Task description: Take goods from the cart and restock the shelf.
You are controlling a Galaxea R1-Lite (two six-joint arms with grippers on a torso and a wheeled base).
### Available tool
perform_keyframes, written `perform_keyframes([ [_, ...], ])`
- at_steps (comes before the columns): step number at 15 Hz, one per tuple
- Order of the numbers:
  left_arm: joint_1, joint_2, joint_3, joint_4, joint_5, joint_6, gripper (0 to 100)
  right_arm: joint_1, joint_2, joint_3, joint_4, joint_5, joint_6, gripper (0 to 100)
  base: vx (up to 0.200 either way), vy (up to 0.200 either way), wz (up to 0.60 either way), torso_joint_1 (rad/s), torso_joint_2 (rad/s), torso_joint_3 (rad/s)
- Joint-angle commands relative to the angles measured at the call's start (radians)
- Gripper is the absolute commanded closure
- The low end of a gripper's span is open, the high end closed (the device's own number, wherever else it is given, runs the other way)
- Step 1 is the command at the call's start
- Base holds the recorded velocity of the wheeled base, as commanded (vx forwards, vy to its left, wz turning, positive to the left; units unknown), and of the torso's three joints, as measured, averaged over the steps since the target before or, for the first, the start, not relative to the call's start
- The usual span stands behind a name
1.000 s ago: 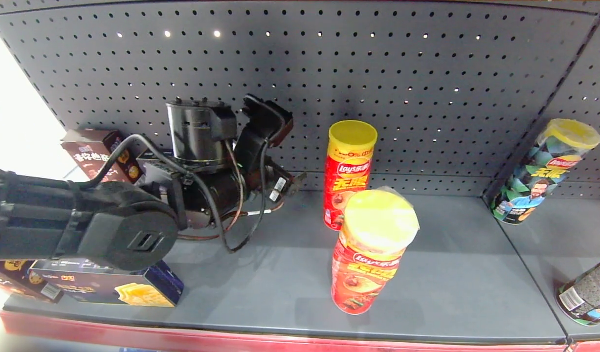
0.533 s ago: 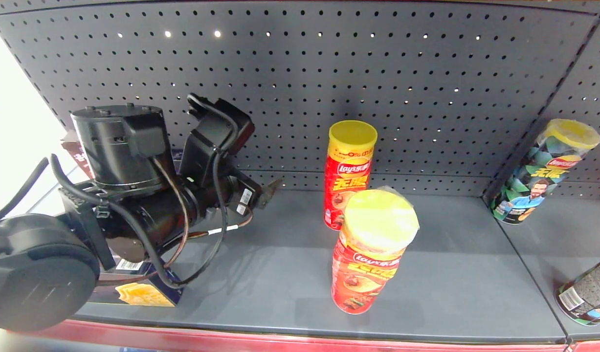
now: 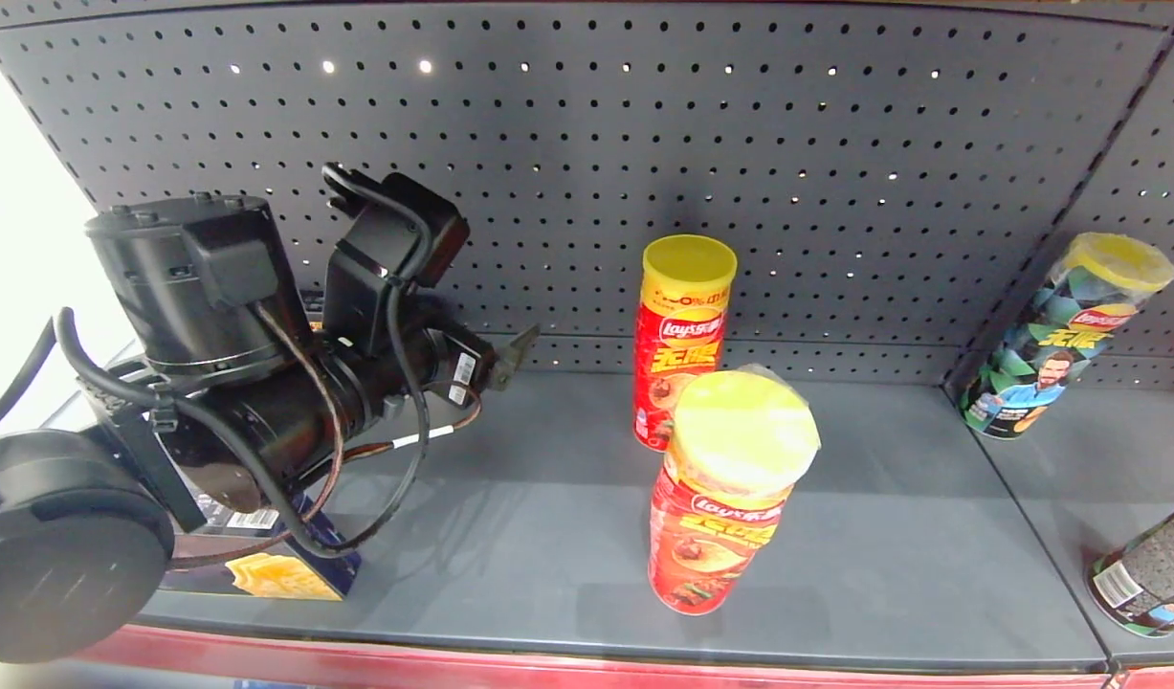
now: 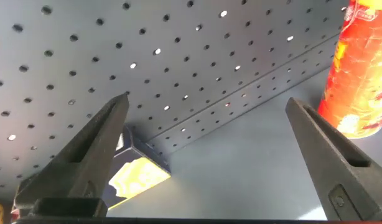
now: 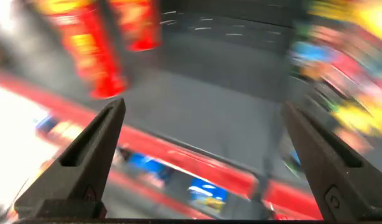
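Flanking the spread left claw (image 4: 206, 104): blue box (image 4: 139, 177) and red canister (image 4: 363, 74)

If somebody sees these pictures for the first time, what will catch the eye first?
The red front can and back can, both yellow-lidded, stand mid-shelf, one before the other. At their left, the black left gripper hangs above the shelf, open and empty.

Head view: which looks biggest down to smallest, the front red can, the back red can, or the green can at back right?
Largest: front red can, though it is nearest the camera, so that is unsure.
Then: back red can and green can look alike; no ranking.
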Motion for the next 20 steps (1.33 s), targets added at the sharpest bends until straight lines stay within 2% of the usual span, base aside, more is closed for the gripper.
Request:
perform_keyframes([
  [1,0.014,0.011,0.003,-0.008,-0.001,0.000,0,0.152,0.271,-0.137,0.008,0.067,-0.047,0,0.000,0.000,0.00,0.000,0.00,0.000],
  [3,0.013,0.034,-0.001,-0.028,-0.002,0.001,0,0.271,0.346,-0.172,0.008,0.021,-0.049,0,0.000,0.000,0.00,0.000,0.00,0.000],
  [4,0.011,0.057,-0.014,-0.030,-0.002,0.001,0,0.402,0.417,-0.172,0.001,-0.067,-0.049,0,0.000,0.000,0.00,0.000,0.00,0.000],
  [5,0.011,0.057,-0.015,-0.030,-0.002,0.001,0,0.423,0.426,-0.170,-0.002,-0.081,-0.047,0,0.000,0.000,0.00,0.000,0.00,0.000],
  [6,0.011,0.057,-0.011,-0.028,-0.001,0.000,0,0.564,0.505,-0.160,-0.026,-0.183,-0.038,0,0.000,0.000,0.00,0.000,0.00,0.000],
  [7,0.014,0.054,-0.006,-0.028,-0.001,0.000,0,0.610,0.553,-0.143,-0.068,-0.216,-0.023,0,0.000,0.000,0.00,0.000,0.00,0.000],
  [9,0.031,0.050,-0.004,-0.026,-0.001,0.000,0,0.633,0.656,-0.086,-0.212,-0.288,-0.006,0,0.000,0.000,0.00,0.000,0.00,0.000],
  [10,0.042,0.048,-0.001,-0.026,-0.001,0.000,0,0.643,0.686,-0.075,-0.233,-0.320,-0.006,0,0.000,0.000,0.00,0.000,0.00,0.000],
  [14,0.054,0.039,-0.004,-0.033,0.001,0.001,0,0.653,0.771,-0.088,-0.241,-0.430,0.006,0,0.000,0.000,0.00,0.000,0.00,0.000],
  [20,0.059,0.020,-0.004,-0.045,0.001,0.001,0,0.649,0.912,-0.193,-0.243,-0.441,0.011,0,0.000,0.000,0.00,0.000,0.00,0.000],
])
